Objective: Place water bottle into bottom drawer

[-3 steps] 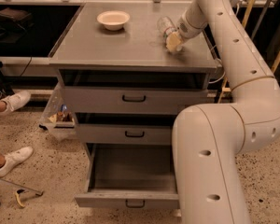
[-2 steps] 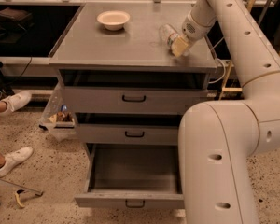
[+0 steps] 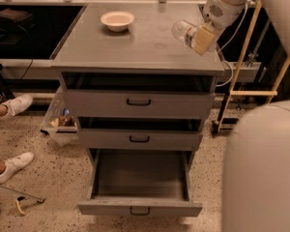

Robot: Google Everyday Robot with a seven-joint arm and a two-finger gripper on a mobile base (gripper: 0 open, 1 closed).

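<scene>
Over the cabinet's two-o'clock corner our gripper clamps the water bottle, its length toward ten o'clock; the open bottom drawer lies at seven o'clock.

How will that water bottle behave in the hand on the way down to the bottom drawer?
The water bottle, clamped sideways in the hand over the right edge of the cabinet top, looks thin and clear, so probably light and squashy. Its smooth round body may slip or, dropped into the open bottom drawer, roll.
</scene>
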